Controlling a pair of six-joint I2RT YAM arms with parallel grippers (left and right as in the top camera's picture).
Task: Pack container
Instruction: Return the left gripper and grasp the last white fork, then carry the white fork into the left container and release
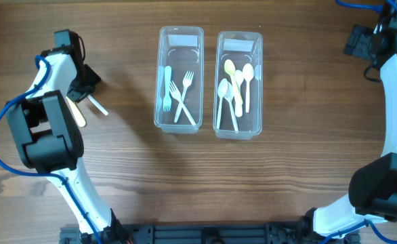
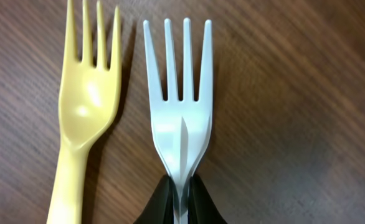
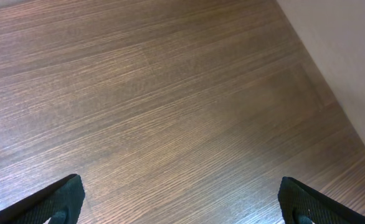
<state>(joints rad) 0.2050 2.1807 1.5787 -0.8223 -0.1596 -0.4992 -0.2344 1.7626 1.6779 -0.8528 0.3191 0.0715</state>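
Note:
Two clear plastic containers stand side by side at the table's middle. The left container (image 1: 161,81) holds several forks, the right container (image 1: 259,81) several spoons. At the far left my left gripper (image 1: 83,87) (image 2: 181,190) is shut on the neck of a white fork (image 2: 181,118) (image 1: 98,106) lying flat on the wood, tines pointing away from the wrist camera. A yellow fork (image 2: 86,106) (image 1: 78,112) lies parallel beside it, untouched. My right gripper (image 3: 181,202) (image 1: 361,42) stands wide open at the far right back corner, over bare wood.
The table's right edge (image 3: 322,93) runs close beside the right gripper. Blue cables trail from both arms. The left arm's elbow link (image 1: 46,132) sits just in front of the two loose forks.

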